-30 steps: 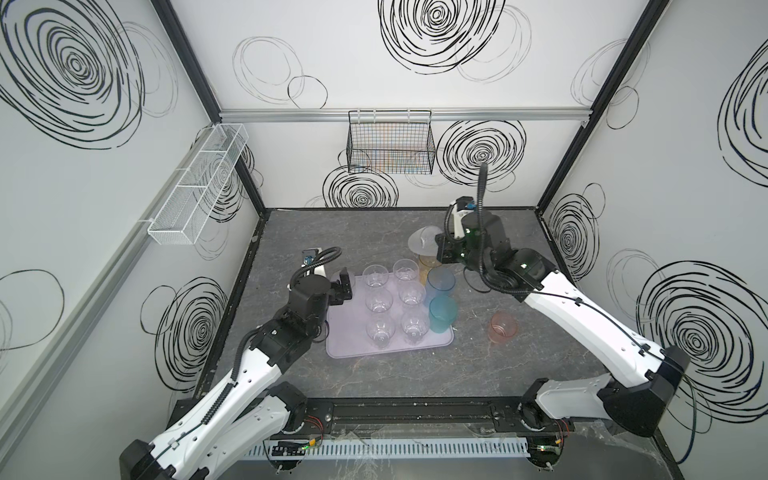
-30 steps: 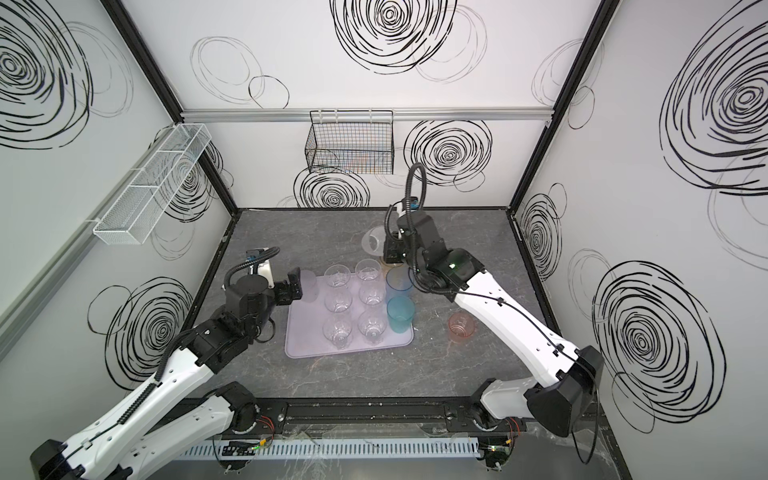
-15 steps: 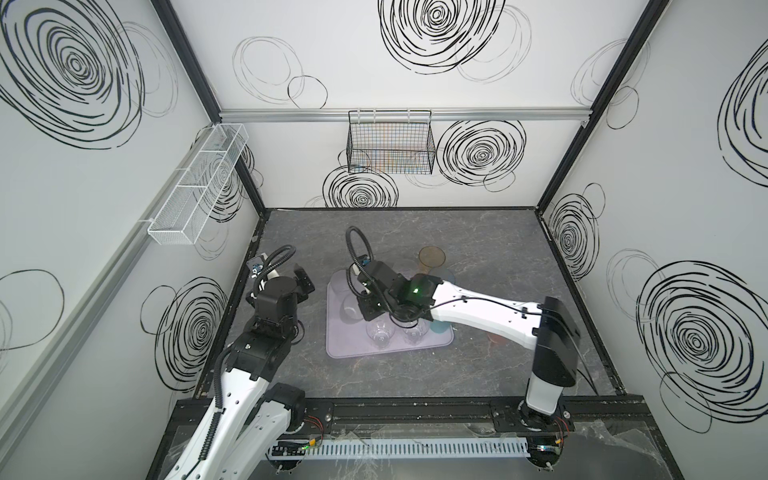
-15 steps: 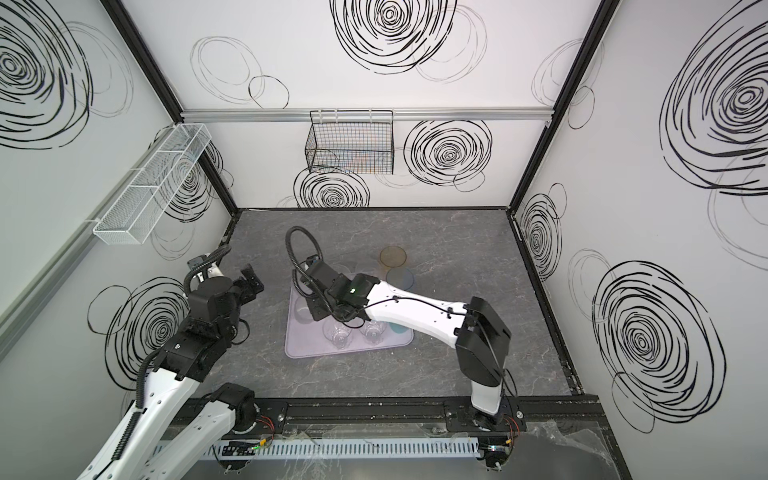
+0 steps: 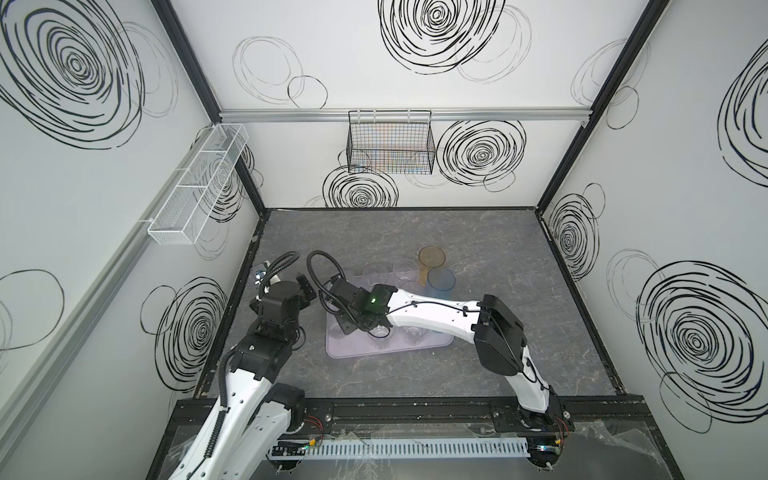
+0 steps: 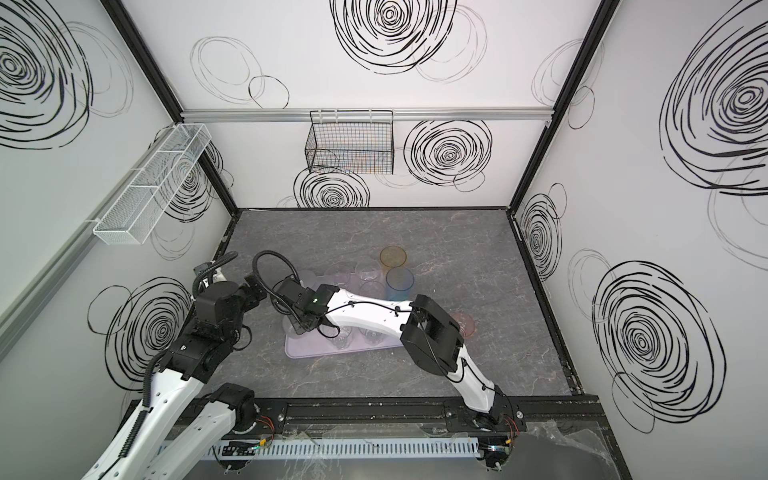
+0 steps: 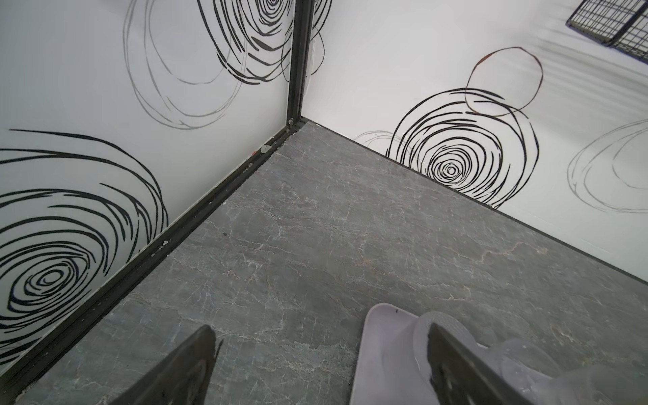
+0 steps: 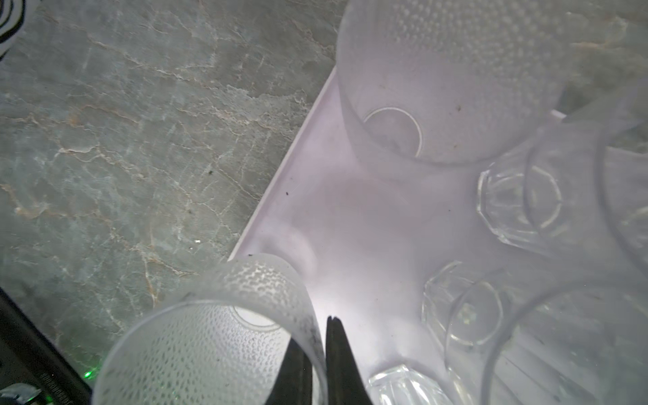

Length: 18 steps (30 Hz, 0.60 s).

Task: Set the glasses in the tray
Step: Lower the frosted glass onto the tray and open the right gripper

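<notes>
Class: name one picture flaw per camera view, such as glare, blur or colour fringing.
Right wrist view: glare bleaches the tray beside the frosted glass. Left wrist view: blur streaks by the black wire basket. In a top view: rainbow fringing on that basket.

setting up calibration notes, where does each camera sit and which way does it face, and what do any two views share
Top views: high at the front, facing down toward the back wall; only the right arm whole, left gripper left of the tray, right gripper over it.
Left wrist: on the left arm, facing the table at its back left corner; its open fingers show.
Right wrist: on the right arm, facing down at the tray; its fingers pinch the wall of the frosted glass.
Shared: both wrist views show the tray's left rim.
</notes>
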Available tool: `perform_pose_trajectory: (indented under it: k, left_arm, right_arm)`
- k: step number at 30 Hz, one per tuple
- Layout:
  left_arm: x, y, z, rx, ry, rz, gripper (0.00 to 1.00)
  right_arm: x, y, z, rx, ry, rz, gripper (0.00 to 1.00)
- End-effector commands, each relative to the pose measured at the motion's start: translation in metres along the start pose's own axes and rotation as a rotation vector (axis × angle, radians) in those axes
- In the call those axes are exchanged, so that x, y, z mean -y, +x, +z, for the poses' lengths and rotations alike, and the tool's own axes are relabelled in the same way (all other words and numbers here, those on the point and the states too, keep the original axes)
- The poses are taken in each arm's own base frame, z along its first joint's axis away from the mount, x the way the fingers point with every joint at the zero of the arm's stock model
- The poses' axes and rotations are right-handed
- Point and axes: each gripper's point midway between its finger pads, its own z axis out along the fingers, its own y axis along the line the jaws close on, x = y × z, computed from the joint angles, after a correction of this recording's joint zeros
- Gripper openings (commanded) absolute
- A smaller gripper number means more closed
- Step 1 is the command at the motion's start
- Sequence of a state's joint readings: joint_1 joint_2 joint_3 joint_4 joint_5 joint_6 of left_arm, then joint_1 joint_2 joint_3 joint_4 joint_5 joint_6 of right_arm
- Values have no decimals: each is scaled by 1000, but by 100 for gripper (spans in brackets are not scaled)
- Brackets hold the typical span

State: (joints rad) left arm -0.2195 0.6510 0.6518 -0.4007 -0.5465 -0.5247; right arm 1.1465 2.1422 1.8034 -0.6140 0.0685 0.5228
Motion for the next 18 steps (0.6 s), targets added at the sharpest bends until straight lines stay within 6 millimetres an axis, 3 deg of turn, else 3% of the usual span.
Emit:
perform_pose_trajectory:
  k: [1, 11, 18]
  left_arm:
    - [3, 0, 2, 6, 22, -31, 96]
    - [12, 15, 3, -16, 48, -1, 96]
    - [21, 23, 0, -19, 65, 27, 96]
  right_arm:
    - [22, -3, 8, 6, 64, 22, 2]
    - [28, 0, 18, -11, 61, 36, 20]
    - [25, -8, -1, 19, 47, 50, 24]
